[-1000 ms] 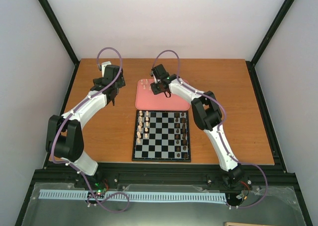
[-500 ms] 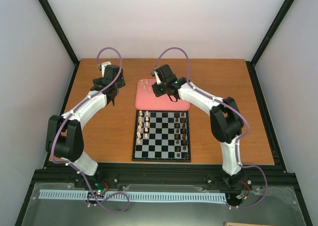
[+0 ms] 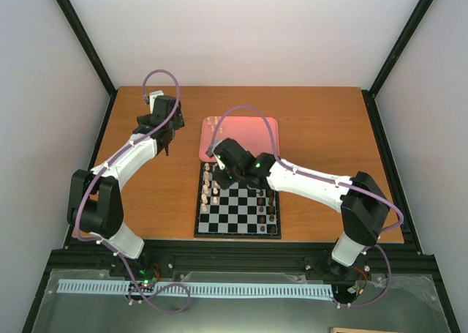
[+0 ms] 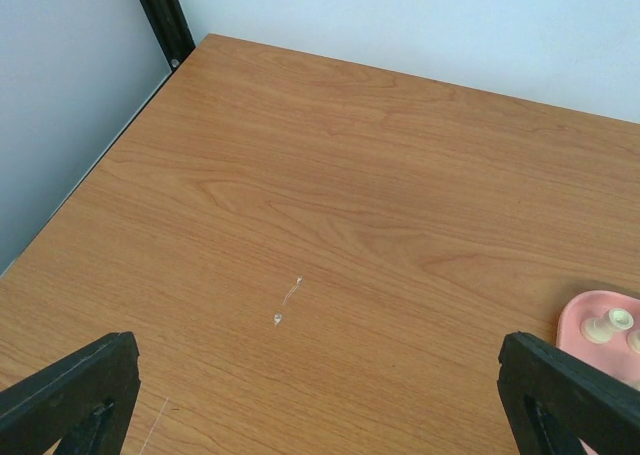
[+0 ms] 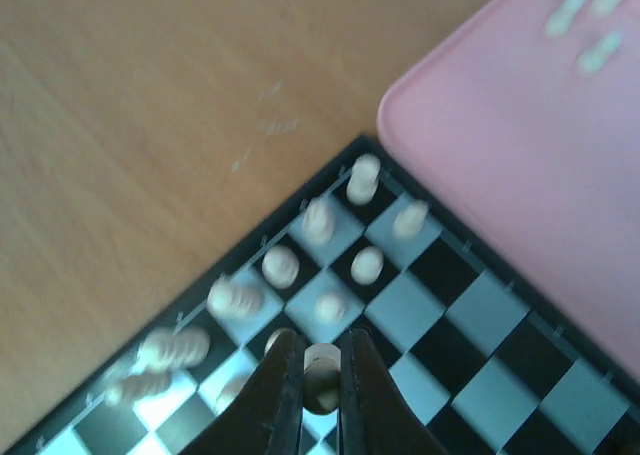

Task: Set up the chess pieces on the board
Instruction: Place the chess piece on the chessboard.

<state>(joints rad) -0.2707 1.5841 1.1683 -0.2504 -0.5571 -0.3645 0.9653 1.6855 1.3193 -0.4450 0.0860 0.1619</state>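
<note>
The black and white chessboard (image 3: 238,201) lies at the table's middle front. Several cream chess pieces (image 3: 212,183) stand in its left two columns, and dark pieces (image 3: 270,197) stand on its right side. My right gripper (image 3: 223,178) is over the board's far left part, shut on a cream chess piece (image 5: 322,375). The wrist view shows that piece between the fingers (image 5: 285,390), well above the board (image 5: 470,325) beside other cream pieces (image 5: 365,265). My left gripper (image 3: 165,144) hangs open and empty over bare table left of the pink tray (image 3: 241,132).
The pink tray sits behind the board and holds a few cream pieces (image 3: 212,122) at its far left corner; these also show in the left wrist view (image 4: 610,325). Black frame posts (image 4: 160,15) line the table's edges.
My right arm has swung from over the pink tray toward me and left to the board's far left part, carrying a cream piece. The left arm has not moved.
</note>
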